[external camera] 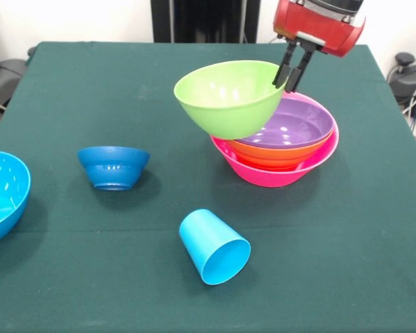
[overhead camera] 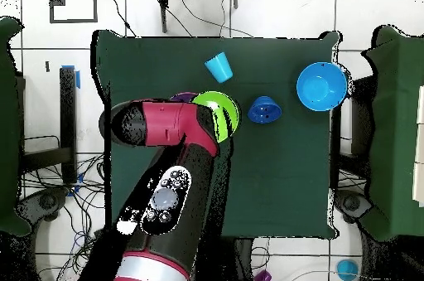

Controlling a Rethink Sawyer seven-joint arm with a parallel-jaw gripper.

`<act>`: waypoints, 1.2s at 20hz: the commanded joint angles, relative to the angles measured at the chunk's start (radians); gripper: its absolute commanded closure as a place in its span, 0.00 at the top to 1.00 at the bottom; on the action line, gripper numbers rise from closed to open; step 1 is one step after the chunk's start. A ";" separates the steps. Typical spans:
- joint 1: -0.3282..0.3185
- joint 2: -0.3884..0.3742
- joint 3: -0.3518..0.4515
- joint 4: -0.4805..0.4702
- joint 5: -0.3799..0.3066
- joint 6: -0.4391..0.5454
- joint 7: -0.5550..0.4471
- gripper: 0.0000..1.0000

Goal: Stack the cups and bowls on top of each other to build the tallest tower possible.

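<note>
- While the gripper (external camera: 292, 78) hangs over the table's (external camera: 194, 291) far right part in the front view, its two dark fingers (external camera: 285, 71) are clamped on the far rim of the lime green bowl (external camera: 228, 97), one finger inside the rim and one outside.
- That bowl is tilted, its mouth turned up and toward the near left, and its lower side hangs above the pile beneath it.
- The tower (external camera: 280, 149) stands near the table's right edge, toward the far side: the pink bowl (external camera: 277, 173) is the base, the orange bowl (external camera: 273, 154) is nested in it, and the purple bowl (external camera: 294, 123) sits inside the orange one.
- Toward the left of the table the small dark blue bowl (external camera: 114, 166) stands upright, well apart from the pile.
- At the left edge the sky blue bowl (external camera: 3, 194) is cut by the frame.
- Near the front edge, about mid-width, the sky blue cup (external camera: 213, 246) lies on its side, mouth facing the near right.
- From overhead, the red and black arm (overhead camera: 166, 170) covers most of the pile; the green bowl's rim, the dark blue bowl, the sky blue bowl and the cup show beyond it.
</note>
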 commanded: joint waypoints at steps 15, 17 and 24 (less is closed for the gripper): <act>0.067 -0.036 0.091 0.090 0.060 0.031 0.162 0.00; 0.056 -0.028 0.101 0.094 0.060 0.007 0.151 0.00; 0.054 -0.021 0.101 0.106 0.051 -0.018 0.141 0.00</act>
